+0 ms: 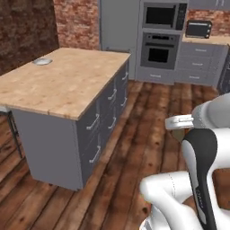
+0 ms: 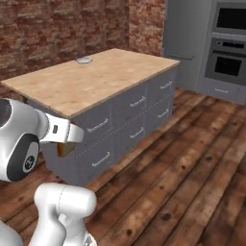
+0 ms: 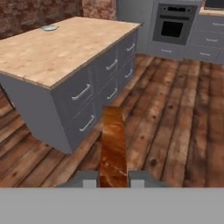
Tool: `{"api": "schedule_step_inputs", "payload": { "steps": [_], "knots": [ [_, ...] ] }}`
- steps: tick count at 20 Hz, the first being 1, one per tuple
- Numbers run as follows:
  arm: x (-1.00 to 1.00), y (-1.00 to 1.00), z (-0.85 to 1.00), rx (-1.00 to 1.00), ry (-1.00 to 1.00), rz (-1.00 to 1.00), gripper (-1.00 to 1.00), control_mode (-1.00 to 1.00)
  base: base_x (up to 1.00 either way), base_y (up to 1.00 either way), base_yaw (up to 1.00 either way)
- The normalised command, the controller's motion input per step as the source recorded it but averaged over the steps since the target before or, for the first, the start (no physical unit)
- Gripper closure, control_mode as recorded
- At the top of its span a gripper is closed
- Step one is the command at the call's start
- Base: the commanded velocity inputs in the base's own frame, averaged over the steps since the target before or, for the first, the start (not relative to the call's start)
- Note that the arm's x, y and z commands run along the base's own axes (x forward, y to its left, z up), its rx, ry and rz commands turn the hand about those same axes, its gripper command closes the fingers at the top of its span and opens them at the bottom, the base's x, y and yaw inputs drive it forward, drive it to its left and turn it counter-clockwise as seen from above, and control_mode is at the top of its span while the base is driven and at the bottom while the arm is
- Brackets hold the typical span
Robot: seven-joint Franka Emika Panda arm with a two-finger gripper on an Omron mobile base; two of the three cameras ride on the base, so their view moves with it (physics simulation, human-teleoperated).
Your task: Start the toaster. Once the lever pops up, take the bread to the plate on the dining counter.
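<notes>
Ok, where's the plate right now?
The plate sits on the dining counter, near its far left corner in the left base view, close to the brick wall.
</notes>
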Motion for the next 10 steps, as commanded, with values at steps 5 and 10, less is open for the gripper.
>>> {"api": "schedule_step_inputs", "payload": {
  "steps": [5,10],
  "knots": [
    [0.0,0.0,0.0,0.0,0.0,0.0,1.0,1.0,0.84,1.0,0.0],
    [0.0,0.0,0.0,0.0,0.0,0.0,1.0,1.0,0.78,1.0,0.0]
  ]
}}
